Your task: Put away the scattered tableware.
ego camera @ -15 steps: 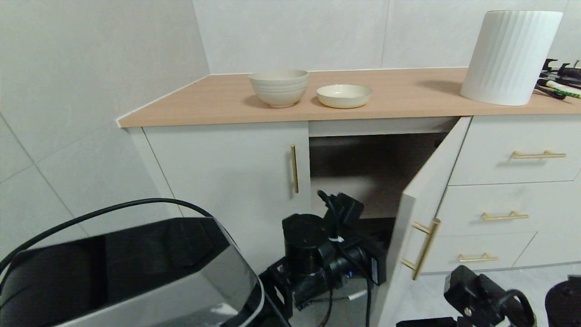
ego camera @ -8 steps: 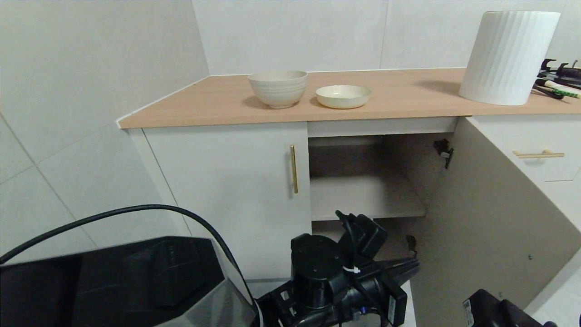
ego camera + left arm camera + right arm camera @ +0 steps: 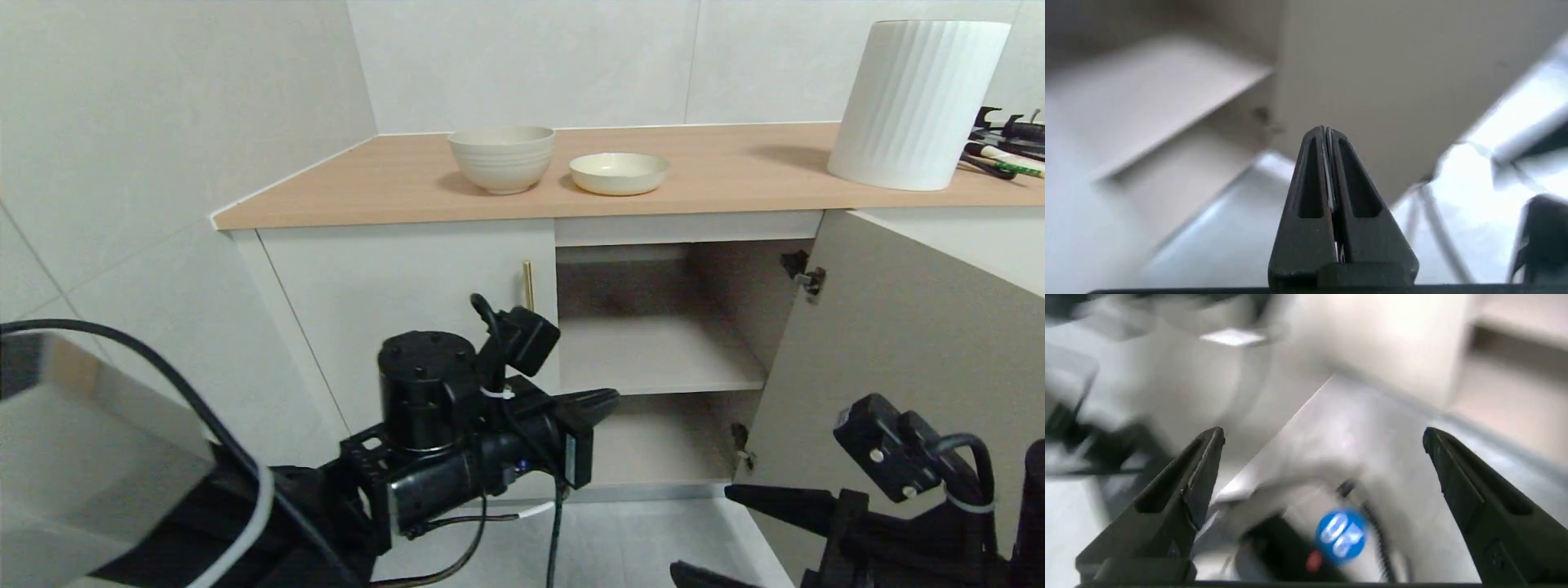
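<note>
My right gripper (image 3: 707,532) (image 3: 1323,441) is hanging lowest and nearest, by the foot of the open cabinet door (image 3: 898,343), with its two fingers spread wide and nothing between them. My left gripper (image 3: 608,398) (image 3: 1324,135) is hovering a little farther in, in front of the lower part of the open compartment. Its fingers are pressing flat together and gripping nothing. Beyond it the cabinet door is standing swung out to my right, showing a pale shelf (image 3: 653,355) inside. The closed door (image 3: 392,278) is sitting to the left of the opening, its brass handle (image 3: 528,286) partly hiding behind my left wrist. Above all this the table (image 3: 735,175) is carrying the tableware. A cream bowl (image 3: 501,157) is sitting over the closed door, and a shallow dish (image 3: 619,172) is lying just to its right, over the open compartment, the two near each other but apart. Both are resting well above and beyond my two grippers, nearer the left one. Farther right on the table a ribbed white container (image 3: 918,102) is standing upright, with some dark utensils (image 3: 1008,151) lying behind it at the edge.
</note>
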